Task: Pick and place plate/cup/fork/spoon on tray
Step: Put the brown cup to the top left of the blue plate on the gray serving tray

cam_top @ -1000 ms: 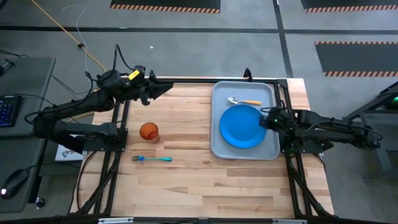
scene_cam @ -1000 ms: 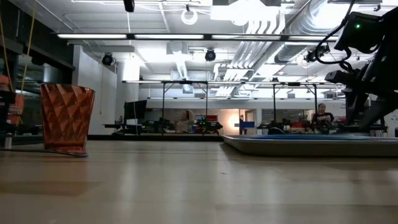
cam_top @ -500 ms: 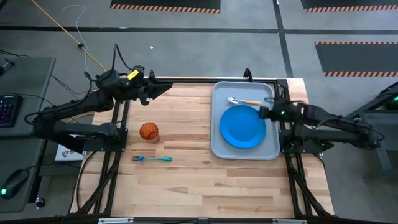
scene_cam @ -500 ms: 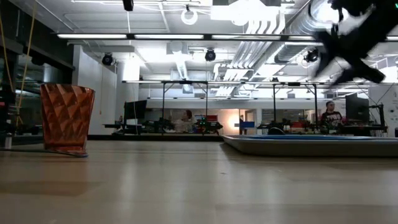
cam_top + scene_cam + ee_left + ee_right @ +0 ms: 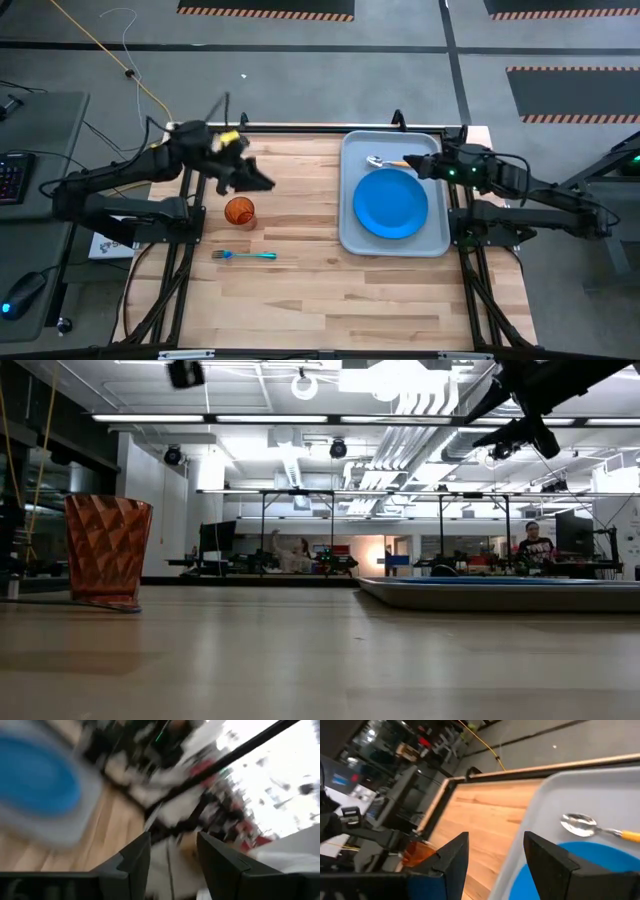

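Open workshop behind the counter (image 5: 330,290): bright ceiling strip lights, black frames, a person or two far back in the low view. The wooden counter carried everything.

State of the load: the tray (image 5: 350,235) sat at the counter's right edge, toward the far right corner. The plate (image 5: 390,203) lay flat in it, and the spoon (image 5: 392,162) lay just beyond the plate on the tray's far side. Two items were in; two were still out. The cup (image 5: 239,211) stood upright near the left edge, and the fork (image 5: 245,255) lay flat just nearer than it, both well apart from the tray.

Changes you should note: a second earlier your left arm was parked near the far left corner. By this moment the left end effector (image 5: 262,183) had swung inward and nearer, to just beside the cup on its far side. Its wrist view was smeared by motion, but the fingers showed parted with nothing between them. Your right end effector (image 5: 422,165) had meanwhile lifted off the plate's edge and drawn back toward the tray's far right corner, near the spoon's handle. Its fingers stood apart and empty.

Reading: the right side appeared finished with the plate, and the cup looked like your next pick, by the left arm. The cup looks light and may tip if a finger clips its rim.
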You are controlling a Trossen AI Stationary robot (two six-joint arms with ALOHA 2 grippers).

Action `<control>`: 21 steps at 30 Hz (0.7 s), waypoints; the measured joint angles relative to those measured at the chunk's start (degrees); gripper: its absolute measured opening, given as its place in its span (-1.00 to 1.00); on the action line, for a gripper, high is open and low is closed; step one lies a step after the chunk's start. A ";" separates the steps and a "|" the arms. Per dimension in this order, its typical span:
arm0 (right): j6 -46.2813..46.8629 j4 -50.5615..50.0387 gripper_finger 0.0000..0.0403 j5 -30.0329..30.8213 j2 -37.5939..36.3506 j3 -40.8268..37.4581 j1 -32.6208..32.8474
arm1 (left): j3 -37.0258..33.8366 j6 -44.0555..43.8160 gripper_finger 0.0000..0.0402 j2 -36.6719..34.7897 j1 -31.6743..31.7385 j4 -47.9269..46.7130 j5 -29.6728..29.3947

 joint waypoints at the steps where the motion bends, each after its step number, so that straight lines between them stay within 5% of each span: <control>1: 0.58 -0.59 -0.10 -0.09 0.34 0.00 0.00 | 0.00 0.92 -0.21 0.00 -0.49 -4.35 -0.02; 8: 2.10 -1.99 -0.10 -0.38 3.48 -0.02 0.00 | 0.00 11.66 0.02 0.34 -1.69 -36.67 -12.73; 14: 1.92 -1.96 -0.10 -0.92 7.28 -0.02 0.00 | 0.02 13.86 0.14 -0.17 -0.14 -41.91 -26.67; 21: 1.90 -1.97 -0.10 -3.85 10.62 -0.02 0.00 | 0.04 14.47 0.14 3.83 0.82 -54.41 -29.39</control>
